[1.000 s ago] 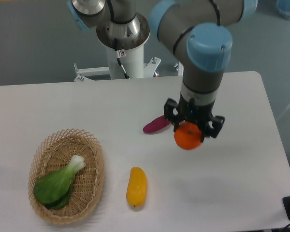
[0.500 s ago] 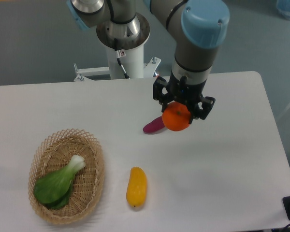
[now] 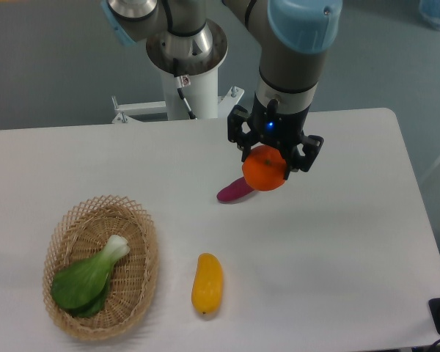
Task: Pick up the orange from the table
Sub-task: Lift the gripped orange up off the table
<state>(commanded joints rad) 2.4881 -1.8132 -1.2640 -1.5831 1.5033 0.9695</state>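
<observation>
Black two-finger gripper (image 3: 267, 164) pinching small round bright-orange orange (image 3: 265, 169), lifted off large flat white table (image 3: 337, 242).
Purple elongated vegetable (image 3: 234, 191) lies just below-left of it on the tabletop.

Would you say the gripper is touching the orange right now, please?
Touching. The fixed camera view shows the gripper with a finger on each side of the orange, which hangs above the table with nothing else supporting it.

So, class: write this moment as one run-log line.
gripper: shut on orange | orange: lifted off table | purple vegetable: on table | phase: pick done
</observation>
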